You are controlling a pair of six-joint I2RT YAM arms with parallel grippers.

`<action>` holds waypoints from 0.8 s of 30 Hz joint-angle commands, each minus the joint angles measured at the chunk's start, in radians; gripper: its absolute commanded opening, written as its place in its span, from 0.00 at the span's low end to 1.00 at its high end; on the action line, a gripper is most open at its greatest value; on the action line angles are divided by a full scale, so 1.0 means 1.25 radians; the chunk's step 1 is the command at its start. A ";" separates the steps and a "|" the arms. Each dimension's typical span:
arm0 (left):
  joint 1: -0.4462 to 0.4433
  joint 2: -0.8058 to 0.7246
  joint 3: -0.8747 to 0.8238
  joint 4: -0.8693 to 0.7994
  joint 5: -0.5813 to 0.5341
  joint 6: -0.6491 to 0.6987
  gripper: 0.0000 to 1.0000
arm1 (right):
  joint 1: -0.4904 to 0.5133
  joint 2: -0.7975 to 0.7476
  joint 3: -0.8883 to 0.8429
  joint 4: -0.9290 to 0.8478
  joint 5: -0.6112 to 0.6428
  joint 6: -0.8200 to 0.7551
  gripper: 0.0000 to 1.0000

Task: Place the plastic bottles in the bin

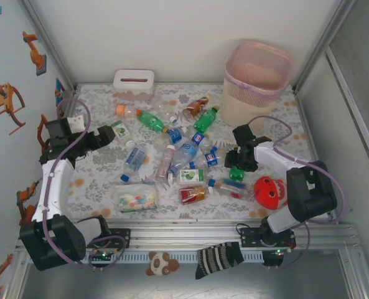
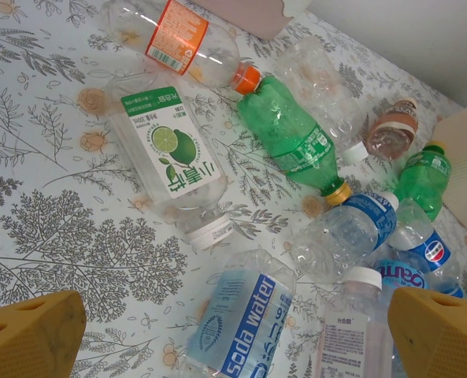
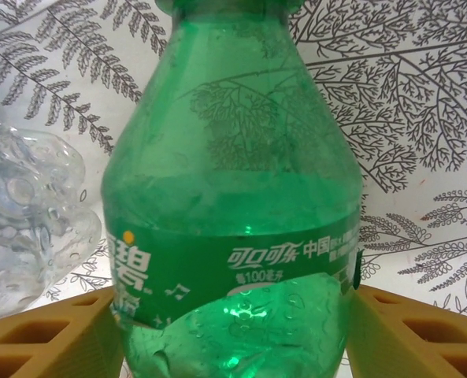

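At the far right, bin (image 1: 259,78): upright; plastic bottles (image 1: 178,146) strewn mid-table.
Surface: leaf-patterned cloth (image 1: 103,187), white walls (image 1: 172,37).
Left wrist: left gripper (image 2: 233,327) jaws wide over soda water bottle (image 2: 245,315).
Right wrist: right gripper (image 3: 233,331) jaws pressed on green bottle (image 3: 233,197).

High overview; wrist close-ups of bottles (image 1: 152,120)

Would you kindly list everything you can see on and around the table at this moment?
plastic bottles: about sixteen, green, clear, blue-labelled, orange, red; scattered mid-table
bin: one, beige-pink, far right corner
tissue box: one, white, far left
clear packet: one, coloured pieces, near left
red toy: one, near right
striped sock, plush toy: one each, front ledge
table: one, grey floral cloth
left gripper: one, open, above bottles
right gripper: one, closed on a green bottle
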 commanded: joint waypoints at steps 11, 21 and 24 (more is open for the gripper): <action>0.006 0.011 0.000 0.027 0.034 -0.043 0.99 | 0.006 -0.038 -0.008 -0.026 0.034 0.003 0.62; 0.006 -0.017 -0.003 0.065 0.100 -0.043 1.00 | 0.006 -0.161 0.049 -0.122 0.040 -0.015 0.61; 0.005 -0.064 -0.021 0.091 0.121 -0.026 1.00 | 0.006 -0.195 0.088 -0.153 0.034 -0.020 0.61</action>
